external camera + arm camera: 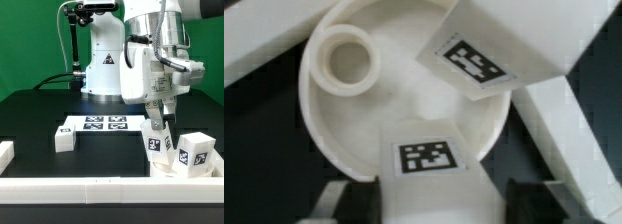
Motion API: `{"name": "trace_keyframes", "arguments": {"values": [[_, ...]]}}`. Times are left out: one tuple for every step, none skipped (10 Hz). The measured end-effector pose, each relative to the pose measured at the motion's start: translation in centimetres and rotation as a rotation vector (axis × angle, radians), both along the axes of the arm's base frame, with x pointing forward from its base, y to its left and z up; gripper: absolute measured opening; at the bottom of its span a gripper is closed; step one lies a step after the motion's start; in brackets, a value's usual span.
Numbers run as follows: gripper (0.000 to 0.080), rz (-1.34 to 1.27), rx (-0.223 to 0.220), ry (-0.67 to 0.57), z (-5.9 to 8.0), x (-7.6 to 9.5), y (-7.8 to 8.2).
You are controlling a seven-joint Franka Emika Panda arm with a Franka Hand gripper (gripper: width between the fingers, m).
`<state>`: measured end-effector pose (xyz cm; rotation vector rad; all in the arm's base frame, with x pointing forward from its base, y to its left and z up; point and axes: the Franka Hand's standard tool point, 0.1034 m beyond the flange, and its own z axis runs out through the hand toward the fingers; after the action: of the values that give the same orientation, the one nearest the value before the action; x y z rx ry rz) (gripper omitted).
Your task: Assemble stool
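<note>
- The round, shallow, rimmed white plastic disc (322, 115) of the stool lay hollow side up on the black bench (40, 112). It sat toward the exterior view's right, close to the long white border rail (100, 186).
- In the exterior view the disc could not be cleanly separated from that rail.
- One raised ring socket (345, 55) inside the disc was empty.
- A short, blocky white plastic leg bearing a black-and-white square tag, the standing leg (500, 50), rose from the disc floor across from the empty socket. Whether it was fully seated could not be told.
- A second tagged white leg, the held leg (425, 160), stood just inside the near rim of the disc, slightly tilted in the exterior view.
- The tool (159, 118) was judged to be clamped on the held leg. In the wrist view its dark fingers (340, 202) flanked the held leg on both sides.
- A third white block, the loose leg (65, 140), lay on the bench, well apart from the disc. It was just beside the end of the marker board (95, 124) at the exterior view's left.
- Assessment of progress: one leg appeared placed, a second was in hand and already set in a socket, and the third was untouched.
- Work left: let go of the held leg, then fetch and fit the loose leg into the free socket.
</note>
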<state>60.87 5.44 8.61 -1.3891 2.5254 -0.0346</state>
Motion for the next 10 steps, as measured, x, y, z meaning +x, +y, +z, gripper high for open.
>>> {"name": "trace_keyframes", "arguments": {"values": [[0.0340, 0.010, -0.003, 0.000, -0.1, 0.0, 0.0], [0.0520, 0.041, -0.009, -0.003, 0.1, 0.0, -0.1], [0.0608, 0.106, -0.020, -0.015, 0.8, 0.0, -0.5], [0.0608, 0.172, -0.031, -0.026, 1.8, -0.4, -1.2], [0.0642, 0.259, -0.033, -0.019, 2.8, -0.9, -2.0], [0.0648, 0.337, -0.038, -0.019, 3.8, -1.1, -2.9], [0.0648, 0.349, -0.028, 0.003, 4.1, -1.3, -4.0], [0.0648, 0.349, -0.023, 0.027, 4.1, -1.2, -4.7], [0.0648, 0.350, -0.026, 0.020, 4.1, -1.1, -4.6], [0.0648, 0.353, -0.026, 0.021, 4.0, -1.1, -4.5]]}}
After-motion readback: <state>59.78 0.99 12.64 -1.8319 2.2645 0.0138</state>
